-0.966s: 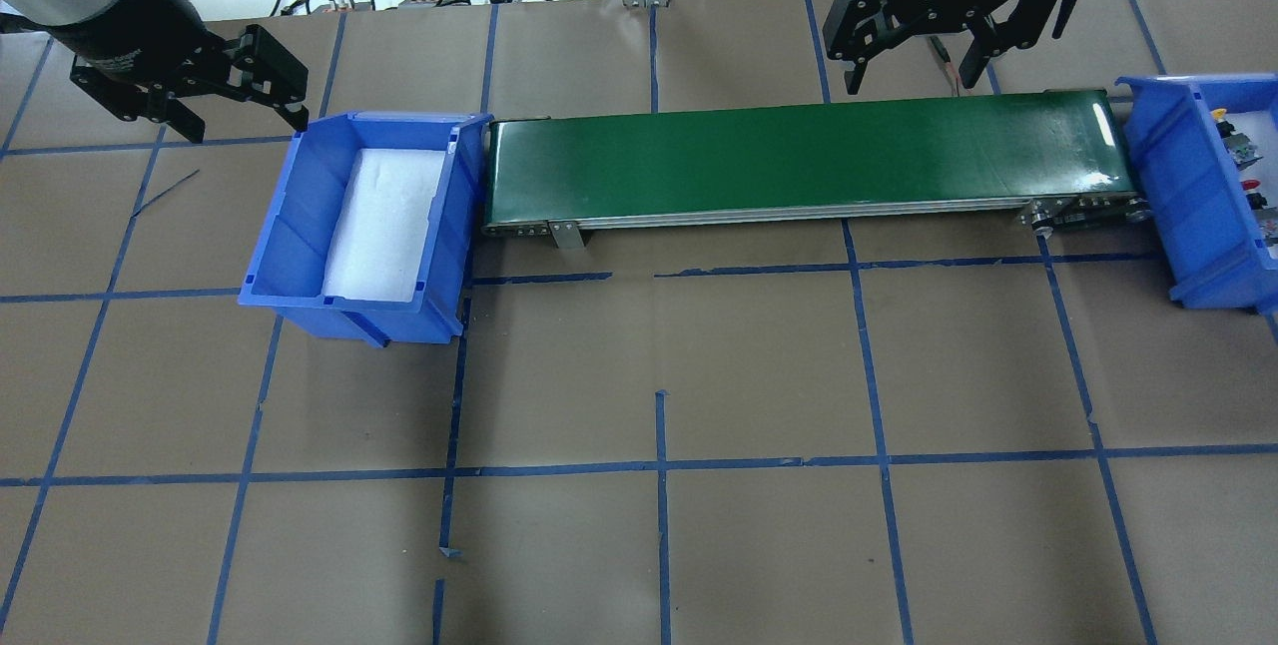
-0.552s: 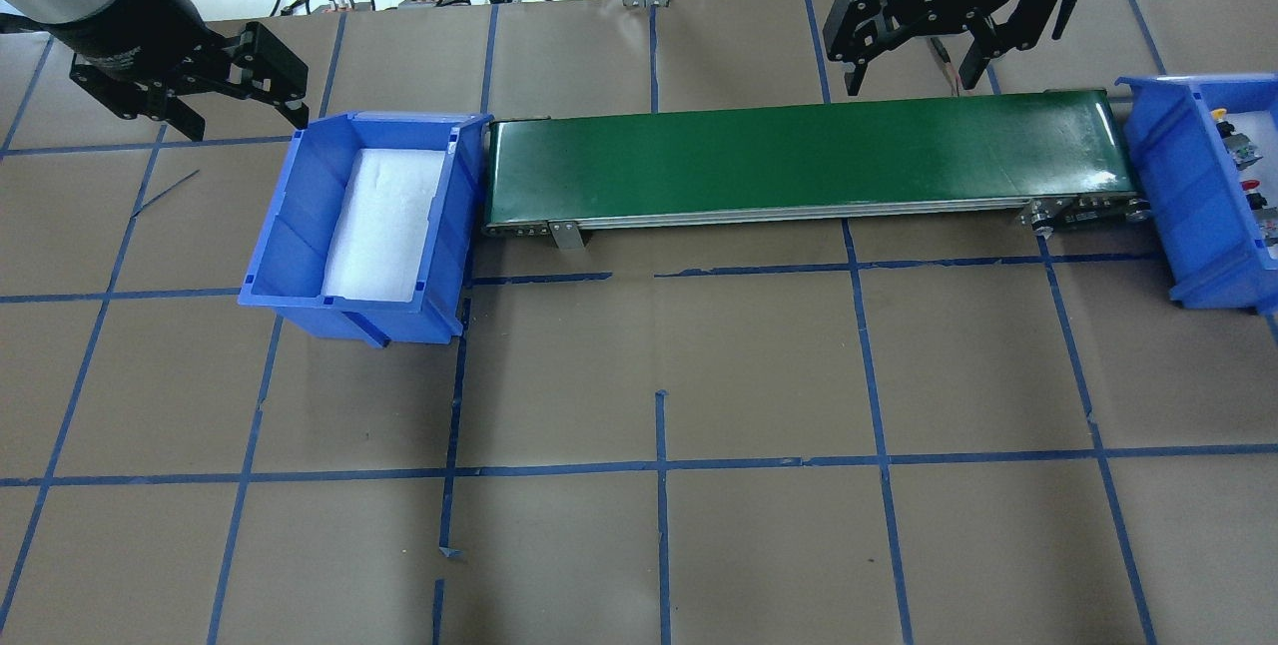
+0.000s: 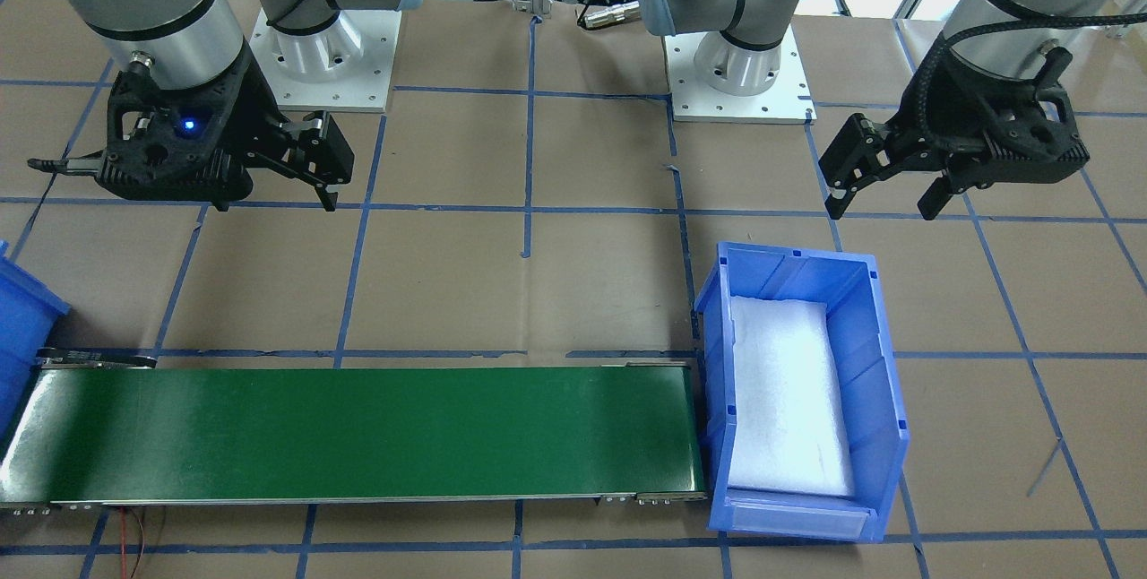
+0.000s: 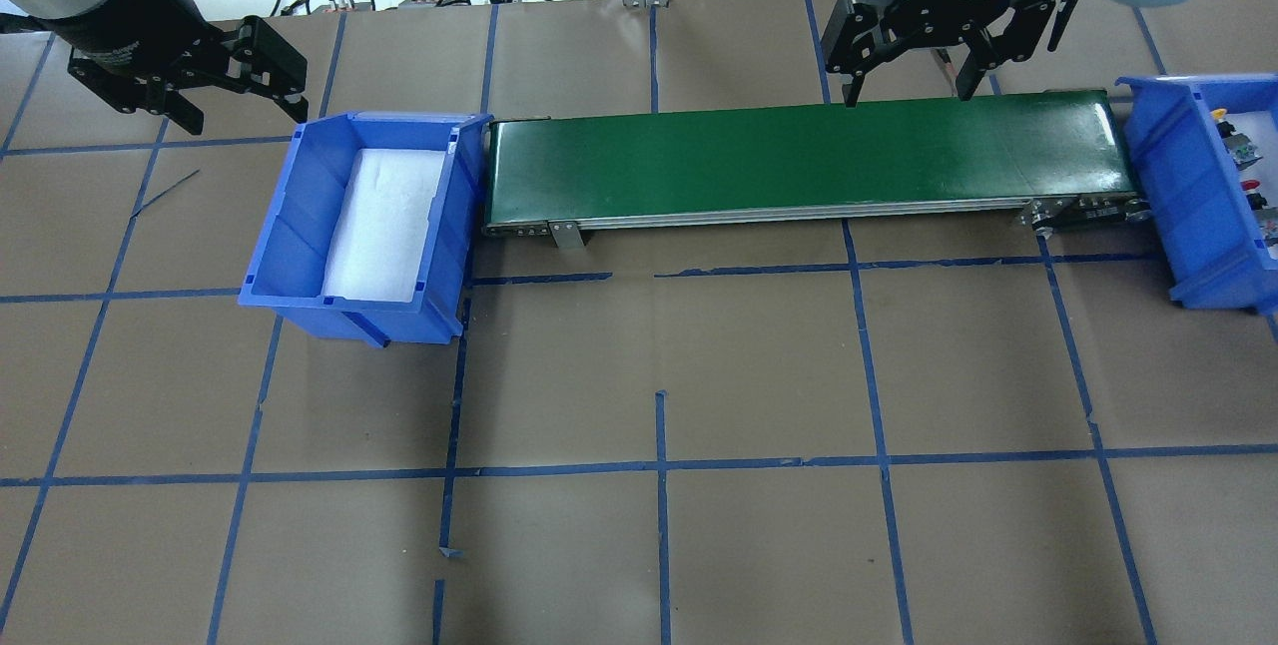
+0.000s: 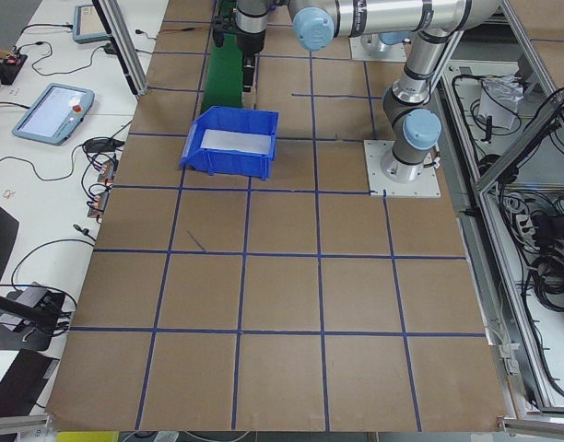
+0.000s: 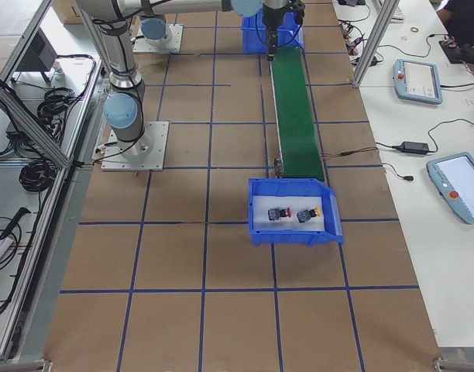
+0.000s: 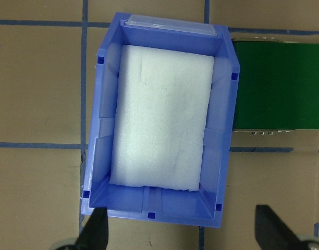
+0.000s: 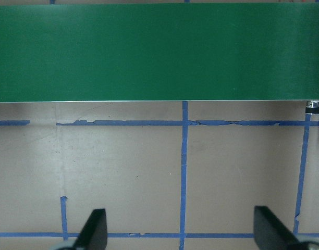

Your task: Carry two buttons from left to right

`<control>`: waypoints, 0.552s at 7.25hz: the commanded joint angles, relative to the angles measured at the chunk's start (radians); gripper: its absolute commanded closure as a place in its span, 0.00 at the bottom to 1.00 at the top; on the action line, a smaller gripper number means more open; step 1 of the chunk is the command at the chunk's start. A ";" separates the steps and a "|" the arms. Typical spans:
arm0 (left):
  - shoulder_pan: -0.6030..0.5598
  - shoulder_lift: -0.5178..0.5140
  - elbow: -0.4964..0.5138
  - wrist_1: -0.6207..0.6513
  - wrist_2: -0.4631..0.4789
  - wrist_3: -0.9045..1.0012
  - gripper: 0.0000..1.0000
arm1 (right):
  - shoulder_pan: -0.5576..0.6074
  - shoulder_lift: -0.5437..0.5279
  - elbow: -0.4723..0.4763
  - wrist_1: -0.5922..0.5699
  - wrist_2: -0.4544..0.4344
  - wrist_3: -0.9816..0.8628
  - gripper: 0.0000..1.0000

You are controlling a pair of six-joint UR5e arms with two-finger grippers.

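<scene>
Buttons (image 6: 279, 214) lie inside right-end blue bin (image 6: 295, 237).

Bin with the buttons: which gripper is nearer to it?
Right. The right gripper hangs beside the belt, in the half toward the button bin. The left gripper is by the empty bin at the belt's other end.

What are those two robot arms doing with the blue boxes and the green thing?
The robot's job is to carry two buttons from one bin to the other. The red button and the yellow button both lie in the right bin now. The left bin holds only its white foam pad, and the green belt between the bins is bare. The left gripper and the right gripper are both open, hold nothing and hover above the table.
</scene>
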 commanded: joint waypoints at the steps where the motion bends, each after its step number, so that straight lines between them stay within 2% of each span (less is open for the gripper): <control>1: -0.002 0.003 0.007 -0.013 0.007 -0.004 0.00 | 0.000 -0.001 0.004 0.000 -0.001 0.002 0.00; 4: -0.004 0.015 0.010 -0.013 0.012 -0.006 0.00 | 0.000 -0.001 0.004 -0.001 0.005 0.007 0.00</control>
